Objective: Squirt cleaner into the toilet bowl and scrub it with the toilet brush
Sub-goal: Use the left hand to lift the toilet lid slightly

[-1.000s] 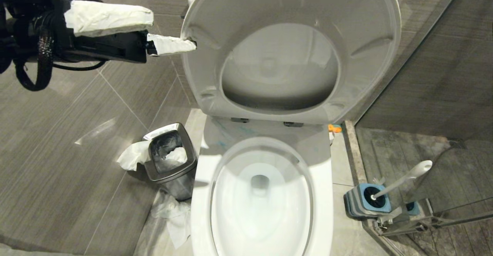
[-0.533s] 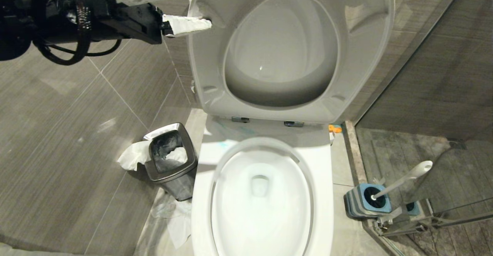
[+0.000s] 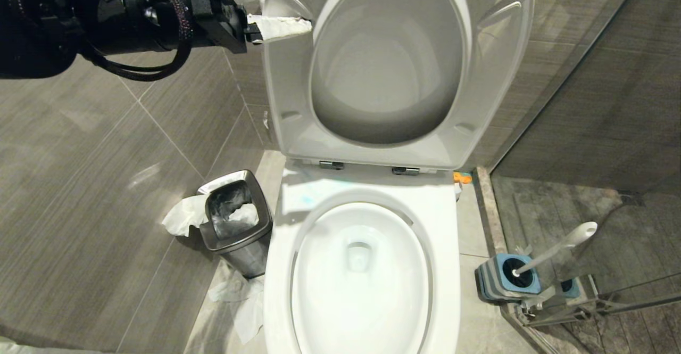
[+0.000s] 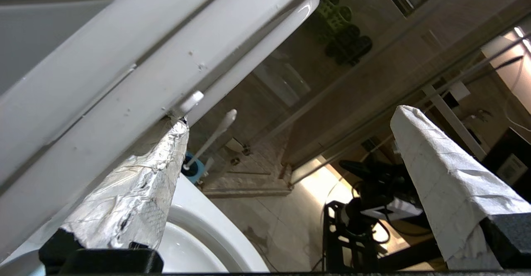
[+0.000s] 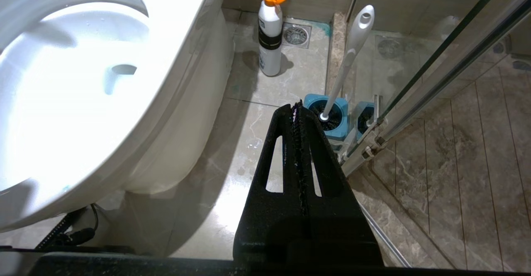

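Left hand (image 3: 284, 2) spread apart at raised seat (image 3: 393, 66), toilet brush (image 3: 553, 250) well apart

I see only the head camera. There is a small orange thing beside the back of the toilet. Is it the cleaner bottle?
Observer: Yes. The right wrist view shows a white bottle with an orange cap, upright on the floor beside the toilet bowl.
Operator: I cannot see the right gripper. Where is it?
Observer: The right gripper is shut and empty, low beside the bowl. The toilet brush stands in its blue holder ahead of it.
Operator: Does the left gripper clamp the raised seat?
Observer: No. The left gripper is open. One wrapped finger touches the raised seat; the other stands apart from it.
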